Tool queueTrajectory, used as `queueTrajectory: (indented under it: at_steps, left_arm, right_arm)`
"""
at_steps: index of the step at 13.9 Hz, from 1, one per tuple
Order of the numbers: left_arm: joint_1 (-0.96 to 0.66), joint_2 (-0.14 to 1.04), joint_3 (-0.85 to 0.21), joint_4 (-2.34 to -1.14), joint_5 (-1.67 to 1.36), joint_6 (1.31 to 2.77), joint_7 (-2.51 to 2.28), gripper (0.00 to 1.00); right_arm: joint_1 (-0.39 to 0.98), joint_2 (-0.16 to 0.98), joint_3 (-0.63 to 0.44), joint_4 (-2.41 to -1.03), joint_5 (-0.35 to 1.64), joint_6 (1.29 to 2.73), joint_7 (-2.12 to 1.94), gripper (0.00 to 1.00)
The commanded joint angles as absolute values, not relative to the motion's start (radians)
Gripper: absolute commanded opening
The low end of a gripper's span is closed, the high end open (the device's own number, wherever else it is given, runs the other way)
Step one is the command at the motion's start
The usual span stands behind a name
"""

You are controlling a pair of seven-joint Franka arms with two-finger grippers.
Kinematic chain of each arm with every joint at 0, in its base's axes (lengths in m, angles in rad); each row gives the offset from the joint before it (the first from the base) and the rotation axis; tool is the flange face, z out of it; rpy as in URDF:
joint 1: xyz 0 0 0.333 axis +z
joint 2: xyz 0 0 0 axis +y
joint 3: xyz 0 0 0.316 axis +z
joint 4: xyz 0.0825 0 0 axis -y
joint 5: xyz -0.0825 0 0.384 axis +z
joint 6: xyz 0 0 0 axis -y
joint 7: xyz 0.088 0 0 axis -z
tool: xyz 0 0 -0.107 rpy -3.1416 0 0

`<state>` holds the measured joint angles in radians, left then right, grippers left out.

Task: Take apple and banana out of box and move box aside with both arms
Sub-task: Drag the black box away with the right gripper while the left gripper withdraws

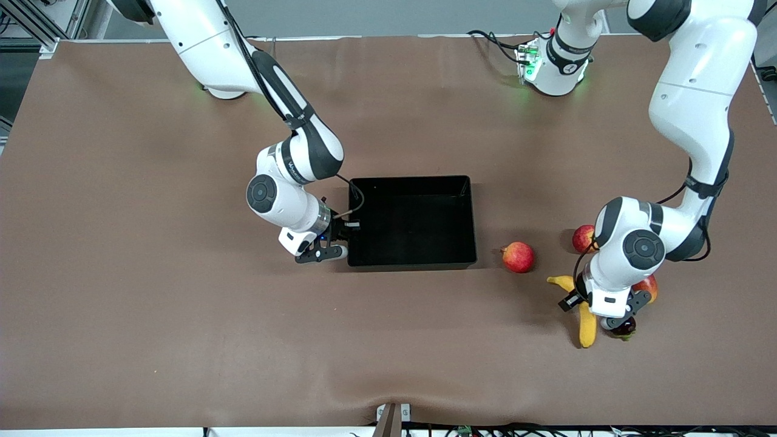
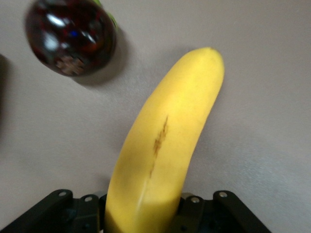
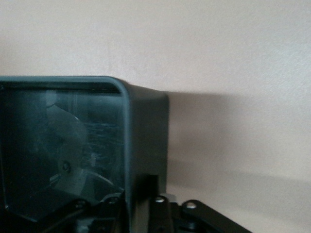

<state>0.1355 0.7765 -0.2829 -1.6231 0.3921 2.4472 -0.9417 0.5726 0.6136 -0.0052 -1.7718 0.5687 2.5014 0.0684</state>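
Black box [image 1: 413, 221] mid-table with nothing inside, its wall at the right arm's end pinched by the right gripper [image 1: 347, 240]; toward the left arm's end, banana [image 1: 586, 321] clasped by the left gripper [image 1: 598, 309] beside the apple [image 1: 583, 237].

The brown table [image 1: 152, 291] carries a black box [image 1: 413, 262]. Toward the left arm's end lie a banana [image 1: 586, 328], a pinkish-red fruit [image 1: 518, 257], an apple [image 1: 582, 237] and a dark fruit [image 1: 625, 328].

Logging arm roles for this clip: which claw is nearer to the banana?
The left. The left claw is down at the banana, its fingers either side of it in the left wrist view. The right claw is at the black box wall, toward the right arm's end.
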Motion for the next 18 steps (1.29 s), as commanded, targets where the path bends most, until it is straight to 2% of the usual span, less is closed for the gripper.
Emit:
queueTrajectory:
  at_steps: [1,5,11,13,18]
  left_arm:
    - [0.143,0.793,-0.291,-1.617,0.416,2.462,-0.951,1.00]
    - [0.137,0.755,-0.296,-1.614,0.417,2.441,-0.948,1.00]
    - [0.143,0.637,-0.299,-1.591,0.417,2.301,-0.934,1.00]
    - [0.143,0.579,-0.299,-1.591,0.417,2.267,-0.931,1.00]
    - [0.173,0.398,-0.302,-1.589,0.399,2.139,-0.682,1.00]
  right_arm:
    - [0.580,0.563,-0.049,-1.804,0.557,2.505,0.072,0.00]
    - [0.571,0.486,-0.141,-1.824,0.555,2.485,0.069,0.00]
    - [0.558,0.451,-0.431,-1.809,0.554,2.347,-0.084,0.00]
    - [0.484,0.459,-0.483,-1.806,0.555,2.272,-0.234,0.00]
    - [0.208,0.500,-0.479,-1.798,0.564,2.140,-0.581,0.00]
